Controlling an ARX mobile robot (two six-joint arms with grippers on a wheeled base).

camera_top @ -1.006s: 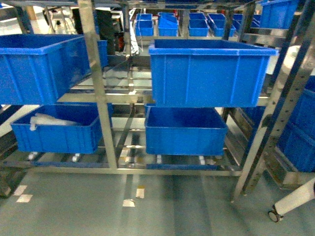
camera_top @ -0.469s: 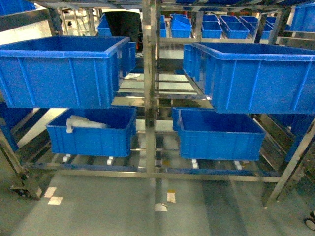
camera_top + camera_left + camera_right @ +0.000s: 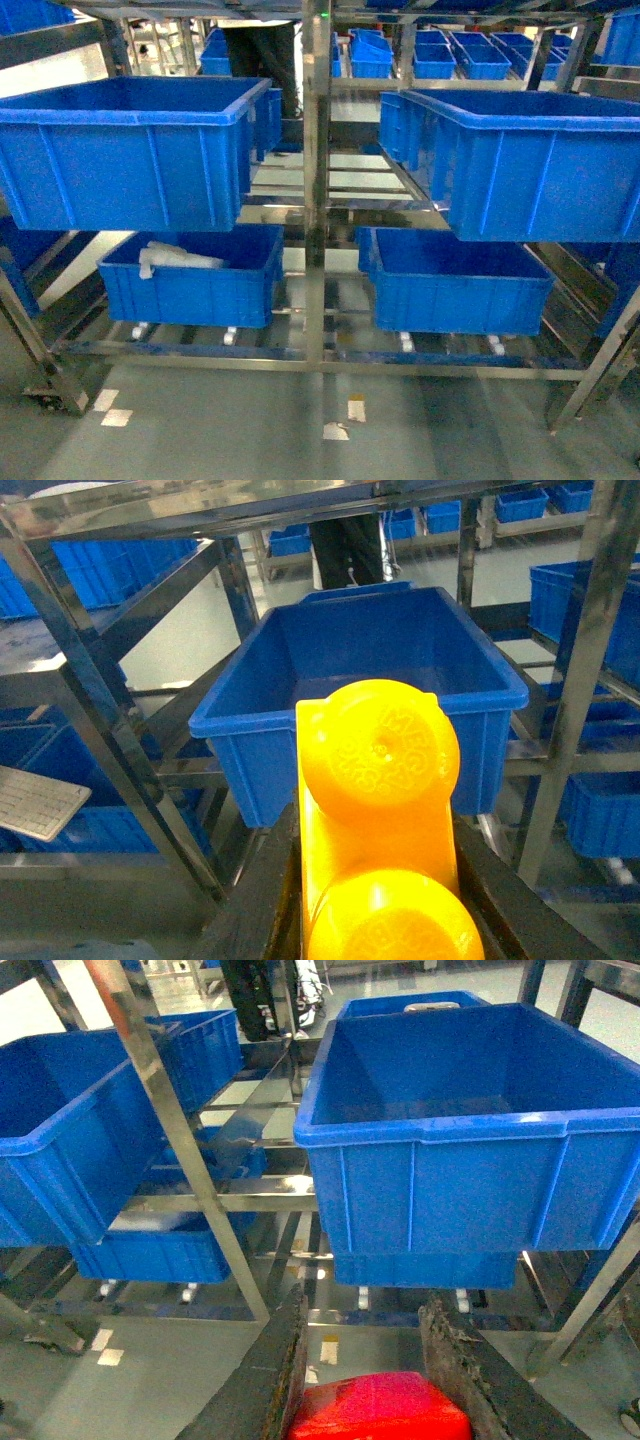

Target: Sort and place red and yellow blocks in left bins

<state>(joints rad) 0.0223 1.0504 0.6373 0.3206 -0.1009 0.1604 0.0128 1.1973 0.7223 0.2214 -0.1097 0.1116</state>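
Note:
My left gripper (image 3: 378, 825) is shut on the orange-yellow block (image 3: 380, 750), whose two round studs face the camera. Beyond it stands a deep blue bin (image 3: 250, 770) on the steel rack, nothing showing inside. My right gripper (image 3: 365, 1305) is shut on the red block (image 3: 380, 1410), gripped between its black fingers (image 3: 270, 1370). In front of it is another deep blue bin (image 3: 450, 1180). The head view shows the rack's upper left bin (image 3: 120, 150) and lower left bin (image 3: 190, 285), but neither gripper.
An upright steel post (image 3: 316, 180) divides the rack. Right of it sit an upper bin (image 3: 520, 165) and a lower bin (image 3: 455, 285). Something white (image 3: 170, 258) lies in the lower left bin. More blue bins (image 3: 420, 55) stand behind. Rack legs (image 3: 590, 380) reach the floor.
In the head view the rack has slid to the right, so the centre post now sits mid-frame and the left bins show fully. Over the last half second it shifted only slightly.

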